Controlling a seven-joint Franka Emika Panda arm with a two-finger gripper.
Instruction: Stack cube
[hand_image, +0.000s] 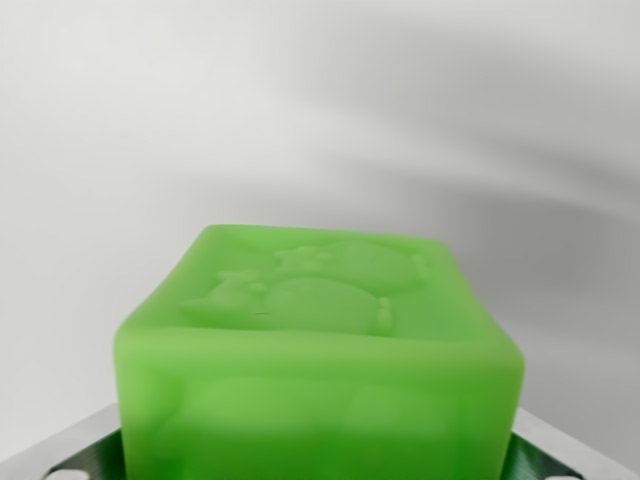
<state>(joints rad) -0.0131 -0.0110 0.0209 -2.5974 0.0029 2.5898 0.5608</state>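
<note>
Nearest the lens we see a green cube (320, 370), filling the lower middle of the wrist view and running off the bottom edge. It is translucent and soft-edged, and its top face carries a raised relief of rounded shapes that we cannot identify. At the lower corners, on either side of the cube, we see pale metal parts of the gripper (320, 465), with a dark green patch beside each; they sit close against the cube's sides. The fingertips themselves are hidden behind the cube or out of frame, so we cannot tell whether the jaws are clamped on it or merely beside it. Behind the cube we see only a blurred pale grey surface (320, 110) with soft darker bands crossing toward the wrist view's right.
</note>
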